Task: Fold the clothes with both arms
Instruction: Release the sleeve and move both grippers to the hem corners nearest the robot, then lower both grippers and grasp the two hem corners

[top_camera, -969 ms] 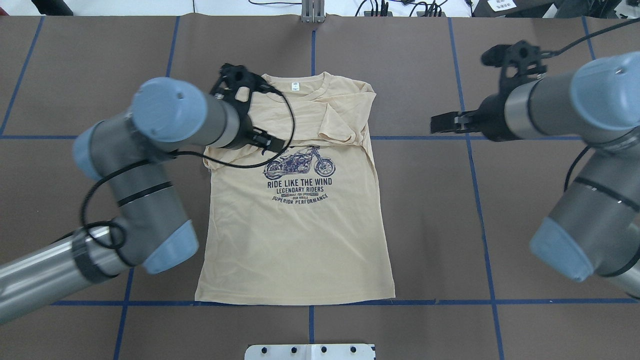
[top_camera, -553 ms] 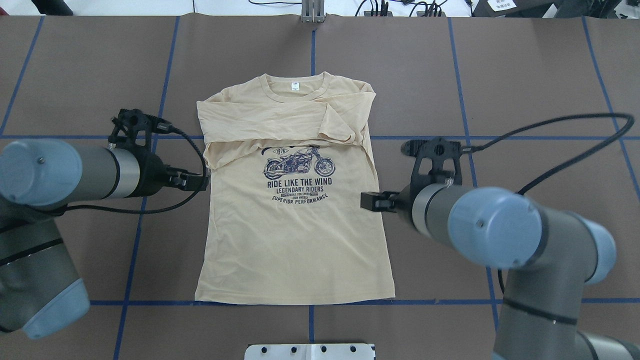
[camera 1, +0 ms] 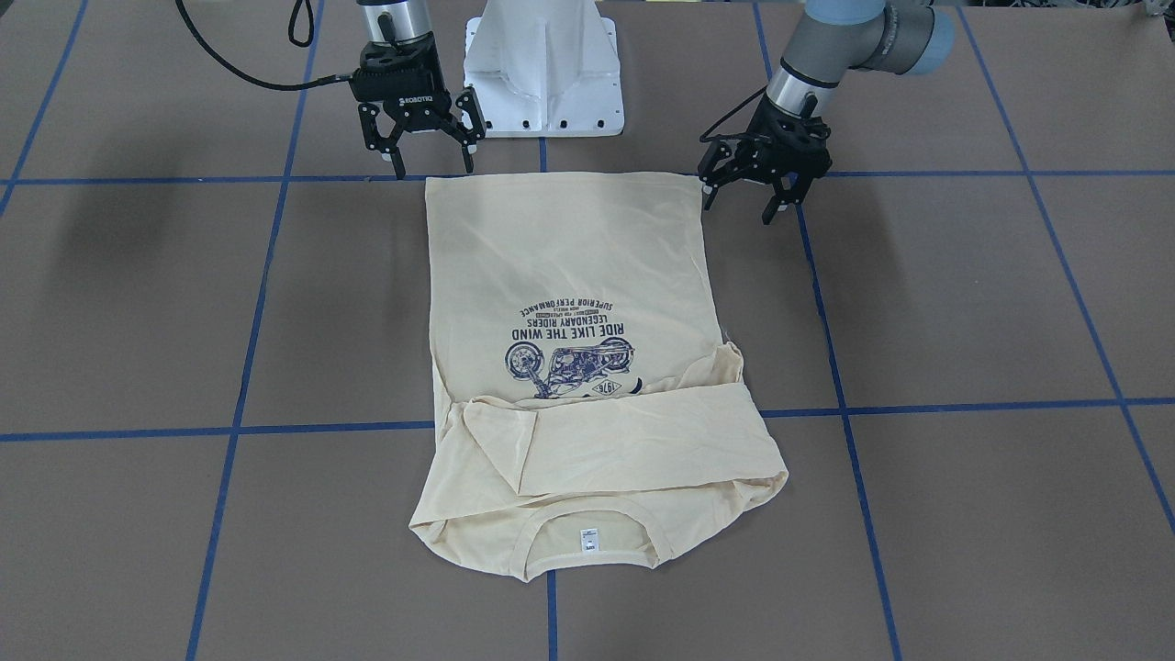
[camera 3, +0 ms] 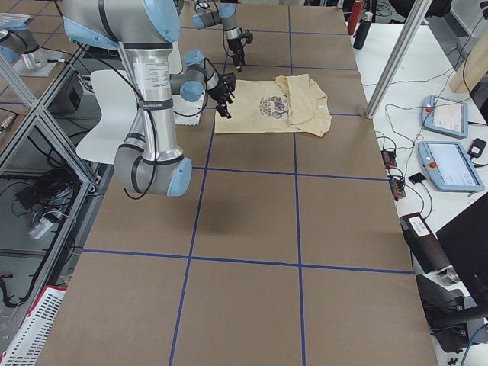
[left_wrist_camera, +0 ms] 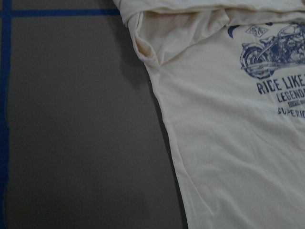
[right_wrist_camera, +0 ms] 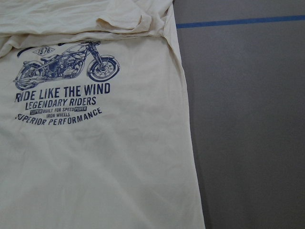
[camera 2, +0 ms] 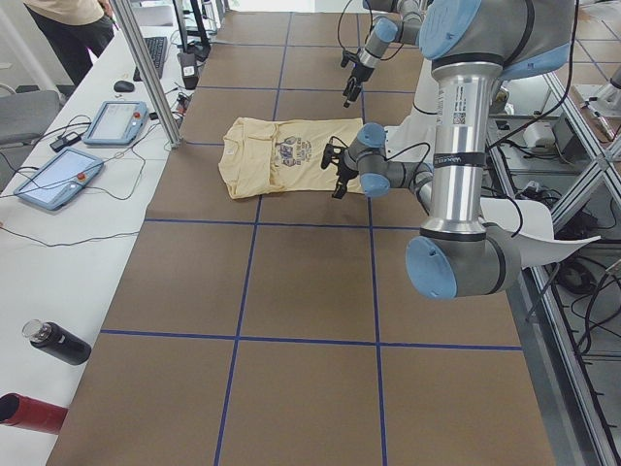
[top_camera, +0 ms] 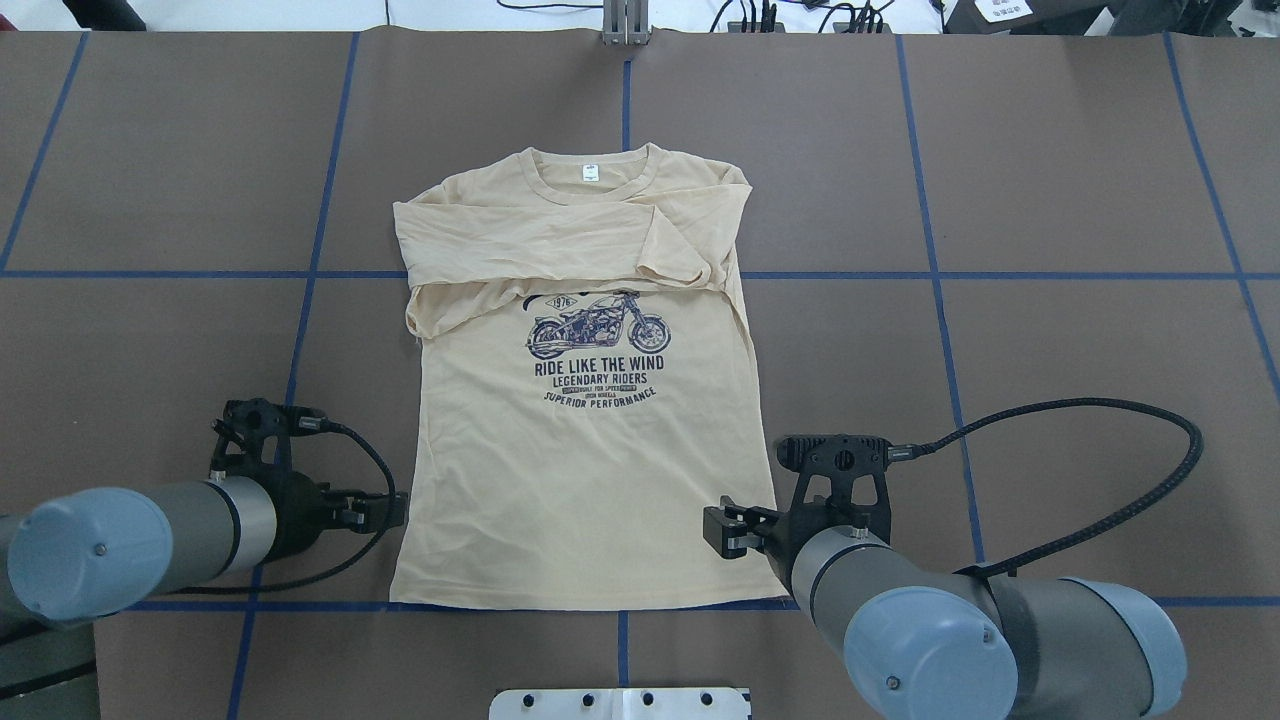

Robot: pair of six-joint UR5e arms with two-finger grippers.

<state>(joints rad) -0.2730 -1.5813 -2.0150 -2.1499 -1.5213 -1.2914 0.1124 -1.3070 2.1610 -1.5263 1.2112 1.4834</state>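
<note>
While both are hanging spread and empty, you are seeing the left gripper (camera 1: 740, 206) near one corner of the hem (top_camera: 590, 598) and the right gripper (camera 1: 435, 168) near the other. Between them the T-shirt (top_camera: 590, 470) is lying flat, print up, on the table (top_camera: 1050, 150), with its sleeves (top_camera: 540, 245) folded across the chest. You are probably dealing with thin, light, limp cloth that bunches and slips, so try pinching both layers at each hem corner. You are counting one shirt, two sleeves, two grippers.
</note>
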